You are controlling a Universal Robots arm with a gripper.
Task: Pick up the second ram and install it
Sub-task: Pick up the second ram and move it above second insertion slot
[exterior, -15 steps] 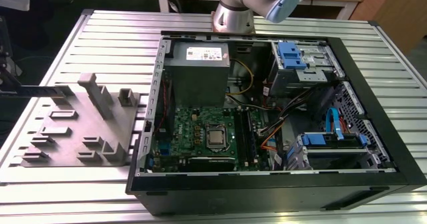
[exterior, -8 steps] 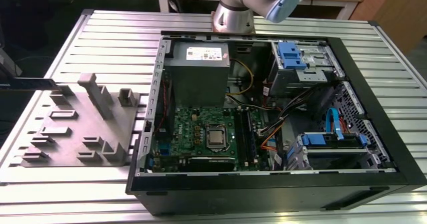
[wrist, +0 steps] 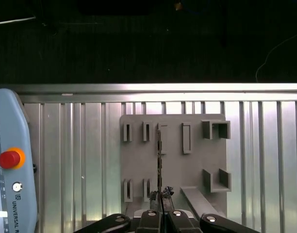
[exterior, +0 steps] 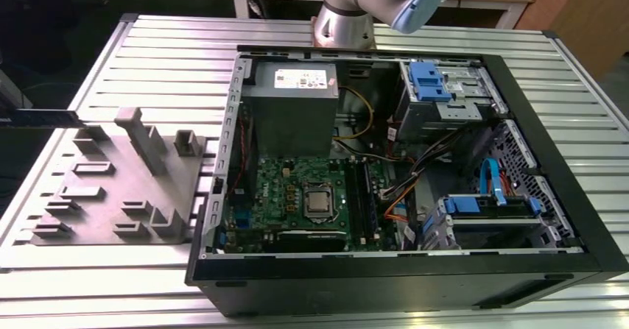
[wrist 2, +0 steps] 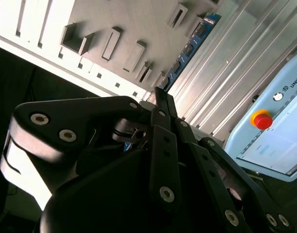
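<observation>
Step in hand: I read this as the carry. The stick is out of its holder and not yet at the board.
Ram: the second ram (exterior: 47, 115) hangs in the air at the exterior view's left. It is just beside the far corner of the grey holder plate (exterior: 108, 189) and well apart from the computer case (exterior: 550, 160).
Hand: in both wrist views the hand (wrist: 160, 194) is clenched on one end of the stick. The rest of the blue-edged strip (wrist 2: 192, 46) runs straight out past the fingertips.
Pose: in the first wrist view the hand points across the holder plate, with the stick edge-on (wrist: 159, 160) in line with one of its slots. The control pendant (wrist: 10, 160) lies off to one side on the tabletop (exterior: 147, 42).
Arm: its base (exterior: 344, 12) stands behind the case, and the arm reaches out of the exterior view.
Doing it well: with only one end pinched, I'd move slowly so the long free end doesn't swing. I'd hold the stick level and square to the memory slots (exterior: 362, 196).
Unclear: I cannot tell which slot is free.
</observation>
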